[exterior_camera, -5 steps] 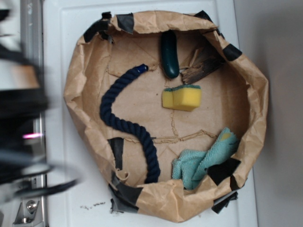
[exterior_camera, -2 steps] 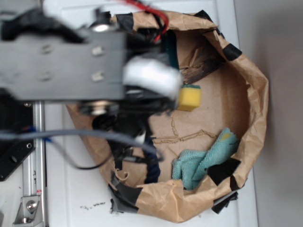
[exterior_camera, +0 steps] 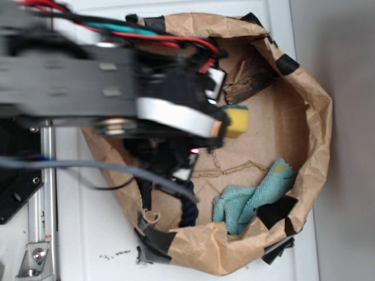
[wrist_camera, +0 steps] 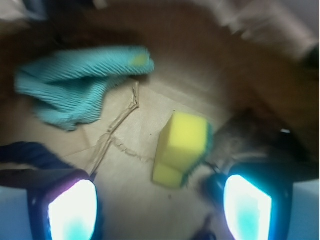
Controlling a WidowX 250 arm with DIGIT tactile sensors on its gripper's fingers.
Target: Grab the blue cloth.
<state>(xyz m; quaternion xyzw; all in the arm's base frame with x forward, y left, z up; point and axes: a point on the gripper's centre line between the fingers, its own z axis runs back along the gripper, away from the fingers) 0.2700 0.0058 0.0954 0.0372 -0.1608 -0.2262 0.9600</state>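
Note:
The blue cloth (exterior_camera: pixel 252 199) is a teal-blue terry rag with a small yellowish patch. It lies bunched at the lower right inside the brown paper basin (exterior_camera: pixel 310 93). In the wrist view the blue cloth (wrist_camera: pixel 80 85) sits at the upper left, well ahead of my fingers. My gripper (wrist_camera: pixel 160 207) is open, its two glowing pads (wrist_camera: pixel 72 210) wide apart over bare paper with nothing between them. In the exterior view the arm (exterior_camera: pixel 117 88) reaches in from the left and blurs over the basin's left half. The gripper's jaws are hidden there.
A yellow sponge with a green top (wrist_camera: pixel 182 147) lies just ahead of my right pad. A dark navy rope (exterior_camera: pixel 187 205) shows below the arm, and rope (wrist_camera: pixel 30 155) sits by my left pad. A dark wood scrap (exterior_camera: pixel 249 82) lies at the basin's top.
The arm swung in from the left over the basin, covering the rope and the dark green object, then shifted a little further right. The cloth has not moved.

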